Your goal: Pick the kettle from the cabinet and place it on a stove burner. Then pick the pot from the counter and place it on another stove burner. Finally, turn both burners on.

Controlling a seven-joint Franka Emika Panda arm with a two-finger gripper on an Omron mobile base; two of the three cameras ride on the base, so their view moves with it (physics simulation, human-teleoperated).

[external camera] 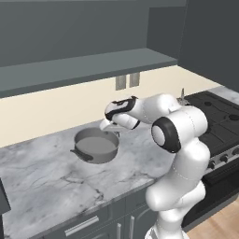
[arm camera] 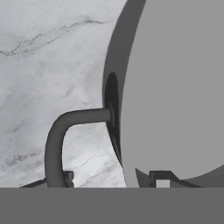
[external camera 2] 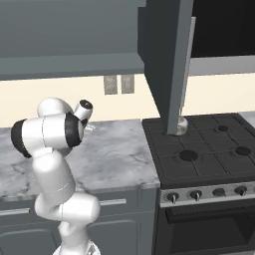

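Observation:
The wide grey pot (external camera: 95,147) sits on the marble counter (external camera: 46,179). My gripper (external camera: 109,127) reaches down onto its right rim. In the hand view the gripper (arm camera: 113,179) straddles the pot (arm camera: 175,87) wall beside its dark side handle (arm camera: 54,144). One fingertip (arm camera: 68,177) is outside by the handle and the other is inside the pot, the jaws still open around the wall. The silver kettle (external camera 2: 180,127) stands on the back left of the black stove (external camera 2: 209,164), partly hidden by the cabinet door (external camera 2: 169,64). Its top peeks out behind my arm (external camera: 182,96).
The tall cabinet door hangs open over the stove's left edge, its pale bar handle (external camera 2: 187,69) facing right. Front burners (external camera 2: 189,155) are bare and knobs (external camera 2: 172,197) line the stove front. Wall sockets (external camera: 127,81) sit behind the pot, under a low shelf (external camera: 84,70).

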